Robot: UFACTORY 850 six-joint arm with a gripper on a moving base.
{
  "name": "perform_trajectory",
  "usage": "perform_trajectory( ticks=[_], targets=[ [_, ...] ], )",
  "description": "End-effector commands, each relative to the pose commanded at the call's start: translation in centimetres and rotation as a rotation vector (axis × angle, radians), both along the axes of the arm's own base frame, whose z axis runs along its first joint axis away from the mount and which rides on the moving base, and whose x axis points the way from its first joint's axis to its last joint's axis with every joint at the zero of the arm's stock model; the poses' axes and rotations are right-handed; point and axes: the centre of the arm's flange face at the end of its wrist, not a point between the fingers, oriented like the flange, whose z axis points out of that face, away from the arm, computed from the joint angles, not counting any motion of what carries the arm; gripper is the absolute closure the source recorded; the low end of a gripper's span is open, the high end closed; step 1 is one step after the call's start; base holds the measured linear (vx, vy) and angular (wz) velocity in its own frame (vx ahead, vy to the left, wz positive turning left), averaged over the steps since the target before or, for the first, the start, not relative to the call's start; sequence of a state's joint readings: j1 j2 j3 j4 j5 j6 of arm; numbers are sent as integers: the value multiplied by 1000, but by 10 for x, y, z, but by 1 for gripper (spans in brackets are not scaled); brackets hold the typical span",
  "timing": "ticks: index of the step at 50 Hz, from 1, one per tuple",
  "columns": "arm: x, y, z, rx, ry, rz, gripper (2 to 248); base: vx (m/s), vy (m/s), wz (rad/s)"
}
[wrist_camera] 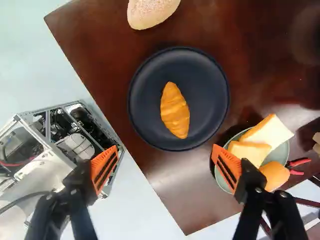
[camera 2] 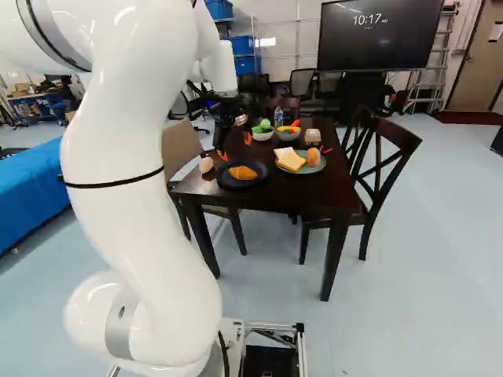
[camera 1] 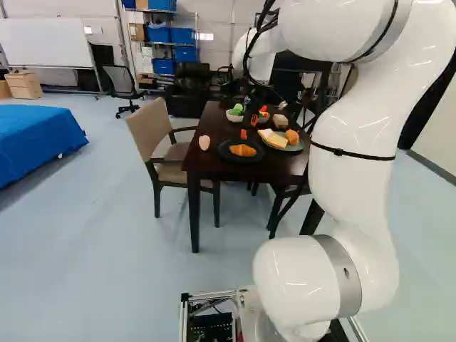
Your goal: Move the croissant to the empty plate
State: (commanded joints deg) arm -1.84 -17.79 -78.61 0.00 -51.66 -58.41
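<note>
Ahead of the spread gripper [wrist_camera: 166, 148], the croissant [wrist_camera: 175, 111] points roughly along the near edge of the table [wrist_camera: 175, 187], across the closing line.

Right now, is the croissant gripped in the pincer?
No, the croissant lies on the black plate, ahead of the pincer, whose orange-padded fingers stand wide apart.

Bright, mostly even indoor light fills the views, leaving thin white streaks of glare on the glossy arm [camera 1: 354, 121] behind the gripper [camera 2: 235, 147]. In the wrist view, the dark table [wrist_camera: 175, 200] takes a soft reddish sheen between the fingers [wrist_camera: 227, 167], while the black plate [wrist_camera: 205, 100] ahead of them gleams only faintly. Dark shadow hugs the green plate [wrist_camera: 283, 152] beside one finger.
</note>
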Motion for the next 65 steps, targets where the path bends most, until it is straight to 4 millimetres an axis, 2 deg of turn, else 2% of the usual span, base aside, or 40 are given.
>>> perform_trajectory(
  ticks=[35,65],
  targets=[
    [-30,4,-34,33,-167,-147,3,0,0,0],
    [-77,8,-76,111,-373,-323,3,0,0,0]
  ],
)
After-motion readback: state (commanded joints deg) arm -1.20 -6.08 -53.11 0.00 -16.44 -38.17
